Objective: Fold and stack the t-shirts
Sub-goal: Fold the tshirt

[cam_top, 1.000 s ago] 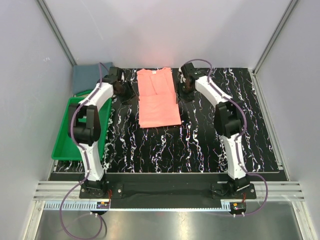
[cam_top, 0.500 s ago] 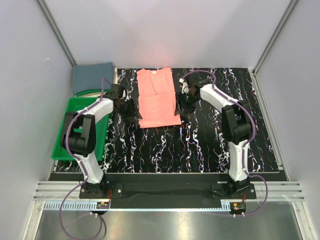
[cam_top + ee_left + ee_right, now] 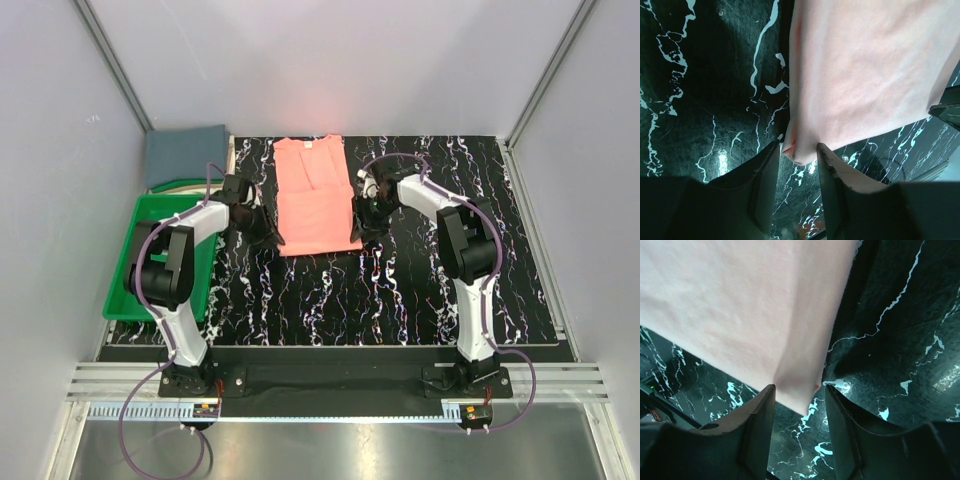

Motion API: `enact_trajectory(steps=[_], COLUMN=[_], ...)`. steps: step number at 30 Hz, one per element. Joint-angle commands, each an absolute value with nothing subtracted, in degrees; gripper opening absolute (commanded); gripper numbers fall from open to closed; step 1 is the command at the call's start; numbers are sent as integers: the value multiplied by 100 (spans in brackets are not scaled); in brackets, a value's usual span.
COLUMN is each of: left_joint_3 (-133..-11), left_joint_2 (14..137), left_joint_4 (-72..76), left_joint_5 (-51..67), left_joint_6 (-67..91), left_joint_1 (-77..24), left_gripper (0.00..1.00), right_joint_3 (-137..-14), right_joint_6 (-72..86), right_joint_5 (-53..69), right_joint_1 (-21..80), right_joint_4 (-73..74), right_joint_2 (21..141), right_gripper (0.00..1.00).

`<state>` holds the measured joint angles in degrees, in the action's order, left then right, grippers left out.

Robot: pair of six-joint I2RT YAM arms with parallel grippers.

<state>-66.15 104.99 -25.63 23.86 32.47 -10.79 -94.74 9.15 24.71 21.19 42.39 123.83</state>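
Note:
The salmon-pink t-shirt (image 3: 315,195) lies folded on the black marbled table, neck to the far side. My left gripper (image 3: 268,232) stands at its near left corner. In the left wrist view the pink t-shirt (image 3: 865,75) pokes its corner between the open fingers of the left gripper (image 3: 797,145). My right gripper (image 3: 362,225) is at the near right corner. In the right wrist view the pink t-shirt (image 3: 740,305) has its corner between the open fingers of the right gripper (image 3: 800,386), with a gap on the right side. The slate blue-grey t-shirt (image 3: 185,155) lies folded at the far left.
A green tray (image 3: 120,295) sits at the left edge of the table, partly under the left arm. Grey walls close in the table on the left, right and far sides.
Both grippers have come nearer along the pink t-shirt's sides, from its middle down to its near corners. Their jaws have narrowed somewhat around the corners.

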Motion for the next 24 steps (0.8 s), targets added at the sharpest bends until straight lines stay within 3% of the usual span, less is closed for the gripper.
enact_trajectory(steps=[1, 4, 7, 9, 10, 12, 13, 24], left_joint_3=[-6583, -6566, -6583, -6592, -6574, -6487, -6391, -6117], left_joint_2=[10600, 10635, 10679, 10731, 10731, 10679, 10653, 10450], left_joint_4=[-2329, -2338, -2329, -2329, -2329, -2329, -2329, -2663], left_joint_5=[2549, 2532, 2566, 2645, 2698, 2646, 2567, 2083], left_joint_6=[3217, 3191, 3190, 3217, 3234, 3287, 3348, 3472], left_joint_1=[-1072, -1081, -1081, -1090, -1090, -1107, -1107, -1187], left_gripper=[37, 34, 24, 10, 5, 0, 0, 0], right_joint_3=[-9378, -9238, -9062, -8948, -8912, -8842, -8816, -8175], right_joint_6=[817, 887, 966, 1019, 1072, 1107, 1151, 1659], right_joint_5=[2654, 2716, 2795, 2804, 2769, 2707, 2690, 2268], right_joint_1=[2057, 2065, 2057, 2057, 2057, 2057, 2065, 2057], right_joint_4=[4114, 4035, 3885, 3780, 3736, 3657, 3639, 3428], right_joint_2=[12472, 12428, 12366, 12331, 12288, 12252, 12243, 11726], right_gripper=[51, 51, 50, 43, 29, 14, 1, 0])
